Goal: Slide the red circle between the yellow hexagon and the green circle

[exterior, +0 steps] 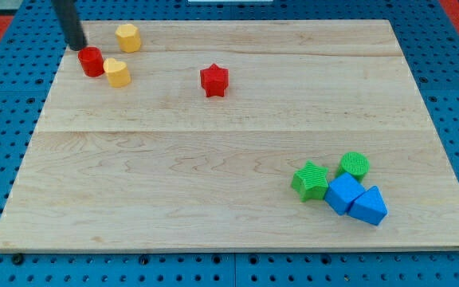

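The red circle [91, 60] sits near the view's top left on the wooden board [213, 175]. My tip [76, 45] stands just above and left of it, close to touching. A yellow block of unclear shape [117, 72] touches the red circle's right side. The yellow hexagon [128, 37] lies above and right of the red circle. The green circle [355, 165] is far off at the view's lower right.
A red star [213, 80] lies right of the top-left group. A green star [311, 180], a blue cube [343, 194] and a blue triangle [369, 206] cluster by the green circle. Blue pegboard surrounds the board.
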Controlling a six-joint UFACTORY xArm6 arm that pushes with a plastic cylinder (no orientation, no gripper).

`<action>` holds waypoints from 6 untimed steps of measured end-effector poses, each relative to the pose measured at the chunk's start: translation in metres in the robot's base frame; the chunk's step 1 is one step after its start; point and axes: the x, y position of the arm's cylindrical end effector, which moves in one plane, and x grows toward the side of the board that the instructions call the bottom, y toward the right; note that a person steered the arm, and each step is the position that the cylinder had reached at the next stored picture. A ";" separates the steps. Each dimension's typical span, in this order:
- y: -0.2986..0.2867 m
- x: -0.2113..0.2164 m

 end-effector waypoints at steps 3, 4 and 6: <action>0.181 0.108; 0.205 0.110; 0.072 0.076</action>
